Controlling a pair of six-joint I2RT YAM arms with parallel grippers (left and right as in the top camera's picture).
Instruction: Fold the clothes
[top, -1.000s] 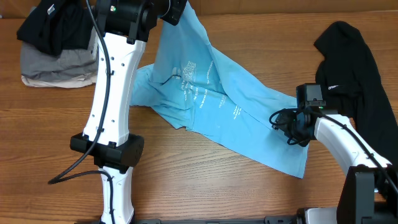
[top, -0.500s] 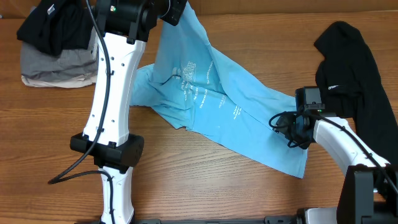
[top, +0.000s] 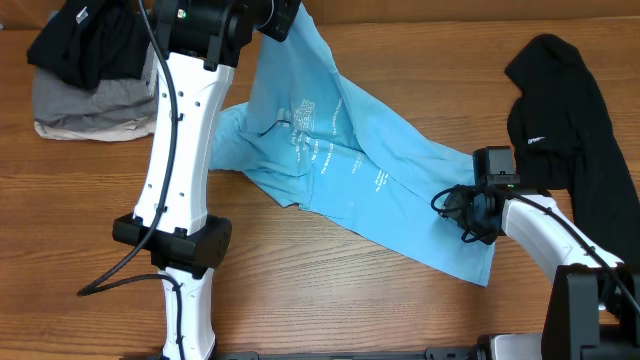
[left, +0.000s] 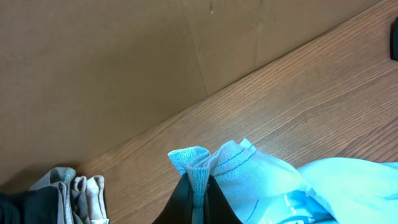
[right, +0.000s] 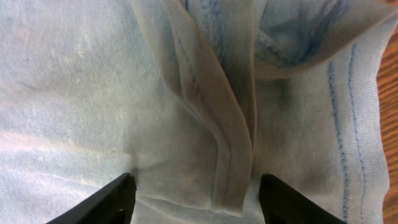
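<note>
Table: light-blue T-shirt lies spread mid-table with its far corner raised, position unchanged over the last second. Black garment sits at the right edge, untouched. Left gripper is clamped on a bunched bit of shirt hem and holds it aloft at the far side, no movement. Right gripper has crept nearer and lower onto the shirt's near-right corner, jaws apart, straddling a raised fold of hem. Judgement: second grasp imminent, fold itself not yet begun.
</note>
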